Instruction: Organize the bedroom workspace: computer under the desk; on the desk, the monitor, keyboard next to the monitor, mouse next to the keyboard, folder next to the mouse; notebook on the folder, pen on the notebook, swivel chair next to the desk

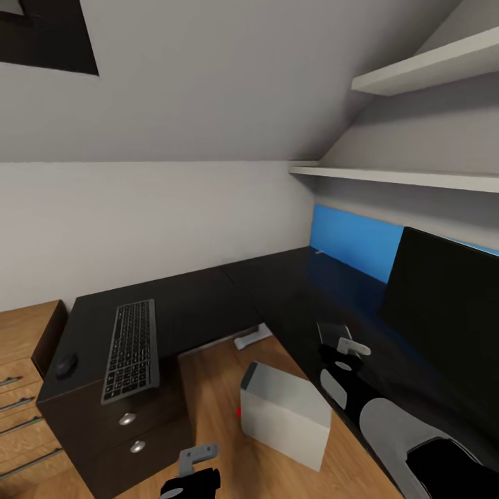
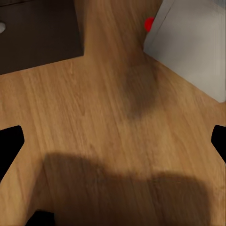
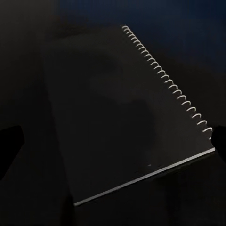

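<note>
The right gripper [image 1: 344,346] hung open over the dark notebook [image 3: 127,117] lying flat on the table [image 1: 277,291], where a shallow pinch risked sliding off its thin edge.

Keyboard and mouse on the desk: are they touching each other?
Apart. The head view shows the keyboard and the mouse both lying on the black desk, with a plain strip of bare desktop between them.
</note>
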